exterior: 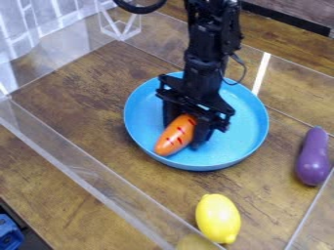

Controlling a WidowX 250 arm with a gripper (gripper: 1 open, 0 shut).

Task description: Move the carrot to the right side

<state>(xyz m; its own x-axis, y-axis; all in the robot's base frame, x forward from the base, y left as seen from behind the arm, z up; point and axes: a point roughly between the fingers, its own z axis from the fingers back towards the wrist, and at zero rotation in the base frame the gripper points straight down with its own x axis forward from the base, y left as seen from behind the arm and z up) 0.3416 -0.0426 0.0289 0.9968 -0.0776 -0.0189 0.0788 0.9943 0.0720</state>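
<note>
Inside the blue bowl (241, 146), the carrot (174, 137) is lying tilted, its tapered orange body with dark ridge lines pointing toward the bowl's near-left rim. Directly above it, the black gripper (189, 121) is pointing straight down and clamping its jaws tight on the carrot's upper end. Outside the bowl, a yellow lemon (218, 217) and a purple eggplant (313, 156) are resting on the wooden table (78, 107).

Carrot (173, 138): small, orange, tapered, dark ridge lines. Lies tilted inside blue bowl (144, 103), left of bowl's centre, upper end under the black gripper (193, 119).
</note>
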